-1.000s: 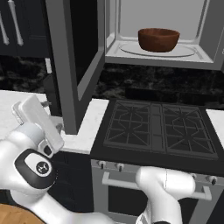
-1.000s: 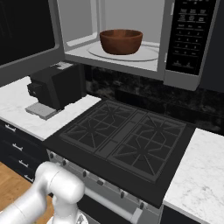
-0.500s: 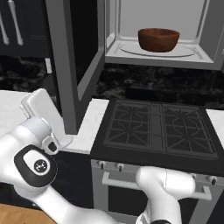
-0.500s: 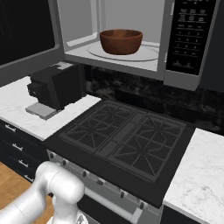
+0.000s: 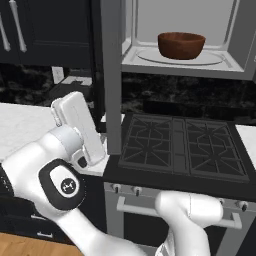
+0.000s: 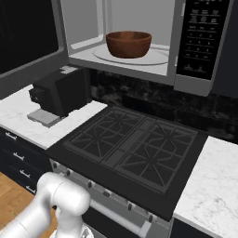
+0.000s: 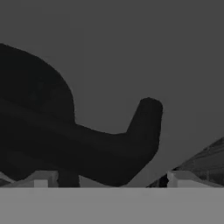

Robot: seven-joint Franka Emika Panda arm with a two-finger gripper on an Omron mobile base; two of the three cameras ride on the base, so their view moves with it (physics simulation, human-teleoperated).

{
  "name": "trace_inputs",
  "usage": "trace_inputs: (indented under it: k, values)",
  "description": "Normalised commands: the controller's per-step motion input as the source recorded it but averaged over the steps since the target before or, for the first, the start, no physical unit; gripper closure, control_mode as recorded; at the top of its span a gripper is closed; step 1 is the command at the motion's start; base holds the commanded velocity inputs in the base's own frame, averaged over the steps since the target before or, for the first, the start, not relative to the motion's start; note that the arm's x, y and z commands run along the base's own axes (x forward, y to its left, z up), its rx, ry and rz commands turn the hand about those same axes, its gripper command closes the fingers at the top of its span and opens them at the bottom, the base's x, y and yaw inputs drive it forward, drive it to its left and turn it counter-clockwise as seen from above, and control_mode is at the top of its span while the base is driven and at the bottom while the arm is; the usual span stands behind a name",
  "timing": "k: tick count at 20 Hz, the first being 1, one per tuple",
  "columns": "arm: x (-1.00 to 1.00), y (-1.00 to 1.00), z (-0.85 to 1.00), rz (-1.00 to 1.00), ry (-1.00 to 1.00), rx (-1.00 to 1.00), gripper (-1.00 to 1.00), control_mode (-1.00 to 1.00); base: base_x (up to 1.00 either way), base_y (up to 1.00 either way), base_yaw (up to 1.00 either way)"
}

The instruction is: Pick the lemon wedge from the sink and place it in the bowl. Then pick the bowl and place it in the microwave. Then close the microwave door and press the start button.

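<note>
The reddish-brown bowl (image 5: pixel 181 45) (image 6: pixel 128 43) stands on the turntable inside the open microwave (image 6: pixel 139 60). The lemon wedge is hidden from these views and the sink is out of view. The microwave door (image 5: pixel 111 75) (image 6: pixel 28 42) sticks out toward me, edge-on in the left base view. My white hand (image 5: pixel 75 125) is just left of the door's lower part, at its outer face. In the hand view my gripper (image 7: pixel 109 179) faces a flat grey surface with a dark shadow, and its fingertips (image 7: pixel 41 180) stand wide apart, open, holding nothing.
A black stove top (image 6: pixel 130 148) lies below the microwave. A black coffee machine (image 6: pixel 60 93) sits on the white counter to the left. The microwave's control panel (image 6: pixel 202 37) is on its right. Dark cabinets with bar handles (image 5: pixel 17 30) hang at upper left.
My hand has moved up and to the right, up against the door. The door's near edge has shifted a little to the right. The bowl has not moved.
</note>
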Motion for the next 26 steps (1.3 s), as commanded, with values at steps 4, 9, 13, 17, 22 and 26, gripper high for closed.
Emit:
trace_inputs:
  k: [4,9,13,17,22,26]
  values:
    - [-0.2,-0.78,0.27,-0.04,-0.07,0.14,-1.0,-1.0,0.0,0.0,0.0]
    - [-0.06,-0.82,0.34,-0.03,0.0,0.16,-1.0,-1.0,0.0,0.0,0.0]
    - [0.03,-0.8,0.25,0.0,0.0,0.18,-1.0,-1.0,0.0,0.0,0.0]
    - [0.18,-0.75,0.18,0.0,0.0,0.17,-1.0,-1.0,0.0,0.0,0.0]
    - [0.19,-0.7,0.25,0.0,0.0,0.17,-1.0,-1.0,0.0,0.0,0.0]
    - [0.17,-0.68,0.32,0.0,0.0,0.17,-1.0,-1.0,0.0,0.0,0.0]
